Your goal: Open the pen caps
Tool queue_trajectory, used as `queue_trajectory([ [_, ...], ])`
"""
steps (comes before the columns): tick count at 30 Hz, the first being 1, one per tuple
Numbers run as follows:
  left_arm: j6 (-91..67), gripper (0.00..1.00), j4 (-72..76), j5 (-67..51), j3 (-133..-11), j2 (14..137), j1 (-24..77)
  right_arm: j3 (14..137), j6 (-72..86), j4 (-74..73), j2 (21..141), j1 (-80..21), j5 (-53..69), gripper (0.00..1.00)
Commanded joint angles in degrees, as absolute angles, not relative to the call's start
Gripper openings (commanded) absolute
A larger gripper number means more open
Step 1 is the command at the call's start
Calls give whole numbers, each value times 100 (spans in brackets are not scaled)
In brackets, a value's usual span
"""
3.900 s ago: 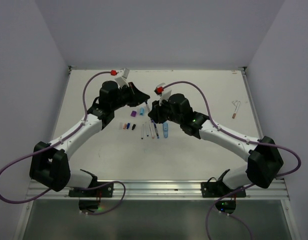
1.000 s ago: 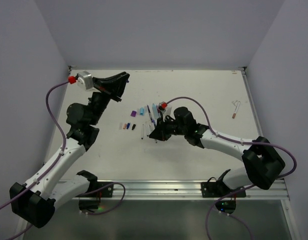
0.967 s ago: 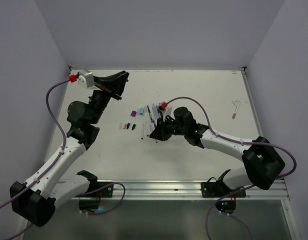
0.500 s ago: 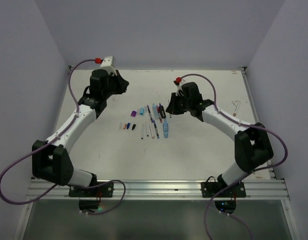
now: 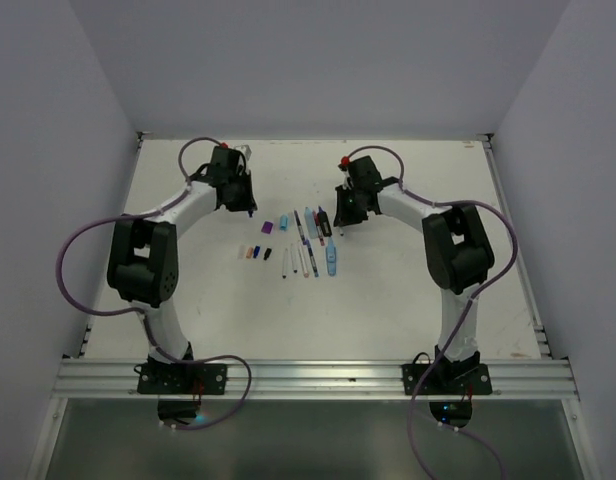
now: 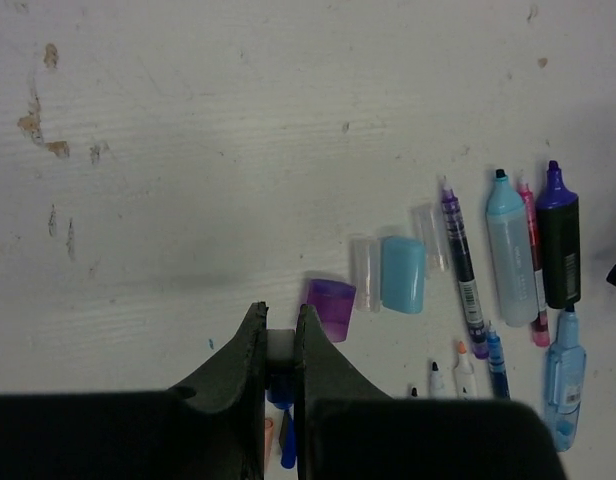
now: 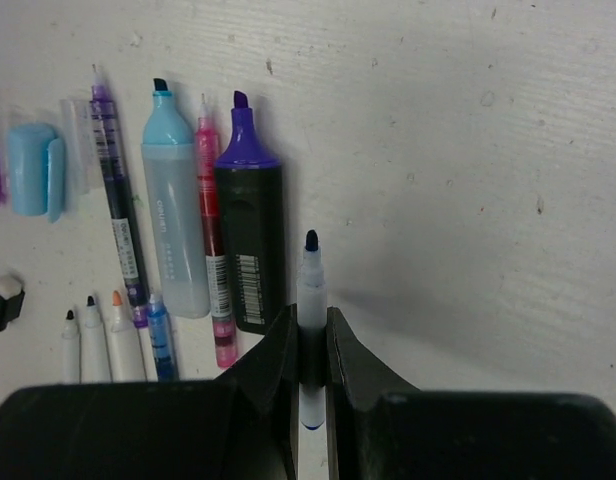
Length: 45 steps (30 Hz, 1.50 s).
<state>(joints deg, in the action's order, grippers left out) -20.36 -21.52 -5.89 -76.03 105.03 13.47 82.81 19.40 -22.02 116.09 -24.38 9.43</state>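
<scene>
- Your left gripper [image 6: 280, 328] is pinching a small blue cap [image 6: 279, 348], with the jaws drawn almost together on it. The left wrist camera is showing this. From above, the cap is just a small dark-blue bit at the fingertips.
- Just ahead of those fingertips and to their right, a purple cap [image 6: 330, 308] is lying on the table [image 6: 188, 150]. A clear cap [image 6: 361, 287] and a light-blue cap [image 6: 402, 274] are lying side by side further right.
- Your right gripper [image 7: 309, 322] is clamping a white pen [image 7: 311, 275] in a narrow grip, and the pen's dark bare tip is sticking out ahead of the fingertips. The right wrist camera is giving you that detail, while the overhead view is showing only a thin sliver there.
- Immediately left of that gripper, a black highlighter [image 7: 256, 250], a red pen [image 7: 214, 255], a light-blue highlighter [image 7: 175, 225] and a purple pen [image 7: 118, 200] are lying side by side, their uncapped tips pointing away from it.
- The overhead view is adding what neither wrist camera is giving you. Both arms are reaching far out, and the row of pens [image 5: 306, 256] is lying between the two grippers, closer to the right one.
</scene>
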Motion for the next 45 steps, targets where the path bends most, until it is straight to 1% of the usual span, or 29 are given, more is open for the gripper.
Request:
queue_trajectory([
  [1,-1855,7,-2320,-729,-7998,10827,1327,8657,1828,-2321,11777,-2435,800,5],
  [5,-1854,9,-2268,-808,-8024,11153,1327,8780,1793,-2311,12032,-2435,721,7],
  [8,-1837,10,-2259,-861,-8033,11346,1327,8798,1802,-2277,12094,-2435,808,12],
  [9,-1837,11,-2267,-870,-8025,11373,1327,8789,1802,-2259,12094,-2426,826,15],
  [14,-1872,19,-2224,-984,-7937,11443,1327,8763,1846,-2224,12015,-2435,774,25],
  [15,-1881,22,-2206,-984,-7919,11452,1327,8763,1863,-2215,11989,-2435,782,28],
  [21,-1951,30,-2224,-949,-7893,11408,1327,8763,1925,-2232,11778,-2426,774,38],
  [24,-1960,34,-2241,-870,-7884,11321,1327,8710,1969,-2311,11462,-2417,519,42],
  [27,-2030,36,-2311,-721,-7884,11119,1327,8456,2091,-2329,10875,-2356,-121,48],
  [28,-2065,36,-2303,-677,-7858,10953,1327,8342,2109,-2251,10715,-2312,-593,50],
  [29,-2100,37,-2311,-555,-7840,10847,1327,8158,2144,-2241,10575,-2277,-798,54],
  [31,-2215,38,-2312,-431,-7761,10470,1327,8008,2206,-2285,10196,-2102,-1202,57],
  [32,-2232,40,-2320,-326,-7726,10329,1327,7868,2258,-2311,10082,-2022,-1526,62],
  [34,-2285,43,-2329,-194,-7612,9856,1327,7761,2302,-2416,9880,-1733,-1897,65],
  [36,-2285,52,-2312,-27,-7489,9485,1327,7673,2364,-2522,9818,-1365,-2274,69],
  [37,-2276,55,-2303,122,-7366,9109,1327,7664,2399,-2653,9809,-1223,-2363,70],
  [38,-2268,64,-2268,280,-7296,8914,1327,7638,2460,-2680,9809,-1074,-2338,71],
  [40,-2171,73,-2206,421,-7059,8336,1327,7612,2513,-2707,9817,-643,-2285,71],
  [41,-2153,83,-2180,561,-6979,8149,1327,7594,2557,-2707,9852,-511,-2250,72],
  [43,-2031,90,-2101,694,-6725,7615,1327,7611,2610,-2698,9914,-126,-2084,72],
  [44,-1978,96,-2031,781,-6637,7446,1327,7637,2663,-2681,9984,-19,-2013,72],
  [45,-1891,99,-2013,817,-6549,7305,1327,7655,2680,-2672,10028,165,-1926,72],
])
